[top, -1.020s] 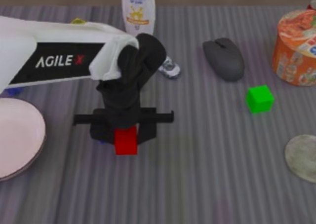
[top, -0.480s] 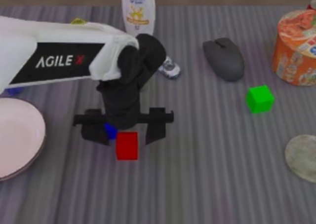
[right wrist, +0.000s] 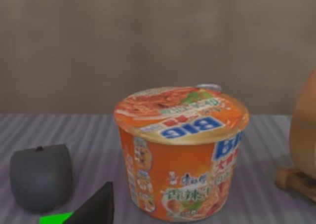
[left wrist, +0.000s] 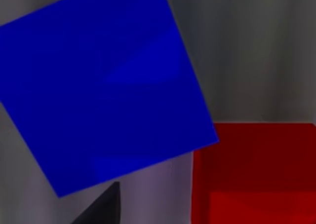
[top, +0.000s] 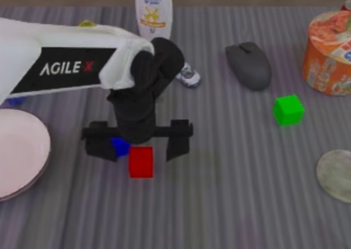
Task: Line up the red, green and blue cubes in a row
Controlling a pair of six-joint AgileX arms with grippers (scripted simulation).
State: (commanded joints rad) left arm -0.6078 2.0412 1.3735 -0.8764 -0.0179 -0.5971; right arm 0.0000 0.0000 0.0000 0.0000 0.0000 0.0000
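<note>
The red cube (top: 141,162) lies on the table just in front of my left gripper (top: 141,147), which hovers over it open, its fingers spread wide to either side. The blue cube (top: 119,146) sits close to the red one's upper left, partly under the gripper's bar. In the left wrist view the blue cube (left wrist: 103,91) is turned at an angle beside the red cube (left wrist: 256,174), with one dark fingertip (left wrist: 103,206) at the bottom edge. The green cube (top: 288,109) stands alone far to the right. My right arm is outside the top view; its fingertip (right wrist: 98,206) shows beside the green cube (right wrist: 54,218).
A white bottle (top: 153,10) stands at the back, a small shoe (top: 188,76) beside the arm. A grey mouse (top: 248,65) and an orange noodle cup (top: 329,51) are back right, a grey disc (top: 335,175) at the right edge, a pink plate (top: 19,150) at left.
My left gripper was shut on the red cube; it has let go and spread its fingers wide. The red cube rests on the table and the blue cube shows more.
</note>
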